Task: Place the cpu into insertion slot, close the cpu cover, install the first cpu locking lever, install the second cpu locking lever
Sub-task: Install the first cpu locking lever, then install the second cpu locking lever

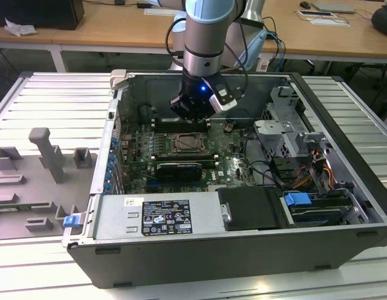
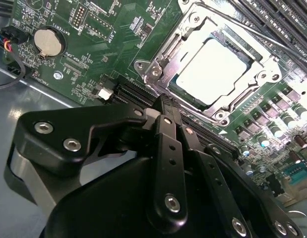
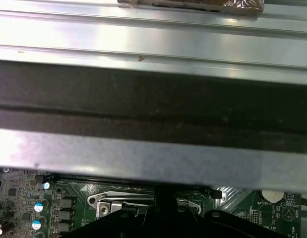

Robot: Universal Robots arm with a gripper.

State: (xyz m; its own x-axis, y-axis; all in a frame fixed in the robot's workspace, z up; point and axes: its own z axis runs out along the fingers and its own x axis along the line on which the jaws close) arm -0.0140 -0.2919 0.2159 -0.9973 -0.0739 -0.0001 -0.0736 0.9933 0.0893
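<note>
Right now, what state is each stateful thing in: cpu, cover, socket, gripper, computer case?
cpu: seated flat in the insertion slot, pale top showing.
cpu cover: closed down around the cpu, chip showing through its window.
insertion slot: occupied.
gripper: shut, holding nothing, just beside the socket.
computer case: side panel off, motherboard exposed.

One cpu; one cpu cover; one coin battery; one gripper; one computer case.
</note>
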